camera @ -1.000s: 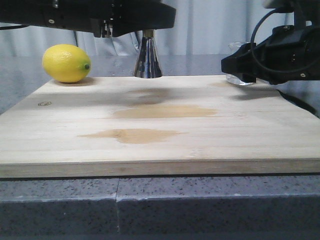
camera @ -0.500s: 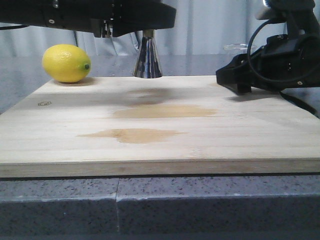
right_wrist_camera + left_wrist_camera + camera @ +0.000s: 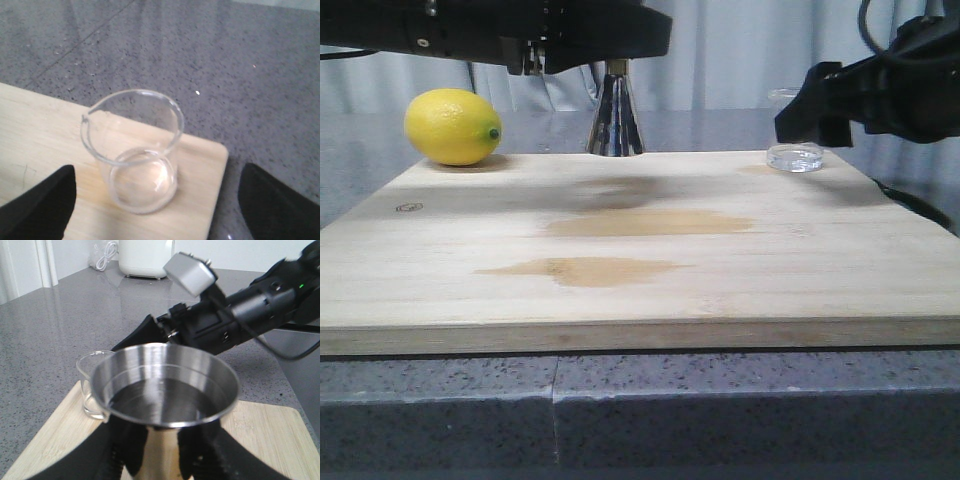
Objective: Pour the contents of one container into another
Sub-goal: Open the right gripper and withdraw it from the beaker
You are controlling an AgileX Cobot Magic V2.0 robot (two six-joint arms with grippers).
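The steel jigger (image 3: 615,122) is held in the air above the wooden board (image 3: 720,290), its top hidden under my left arm. In the left wrist view the jigger (image 3: 165,385) holds dark liquid, and my left gripper (image 3: 162,446) is shut on its narrow part. The clear glass beaker (image 3: 795,156) stands upright on the board's far right corner. It shows a little clear liquid in the right wrist view, where the beaker (image 3: 135,150) sits between the wide-open fingers of my right gripper (image 3: 157,200) without touching them. That right gripper (image 3: 812,112) is down around the beaker.
A yellow lemon (image 3: 453,126) lies at the board's far left corner. Two tan stains (image 3: 610,268) mark the middle of the board. The board rests on a grey speckled counter (image 3: 620,410). A white appliance (image 3: 145,257) stands far back on the counter.
My right gripper has opened and drawn back a little to the right, its fingers still around the beaker. The beaker stays on the board. The left arm and jigger have not moved.
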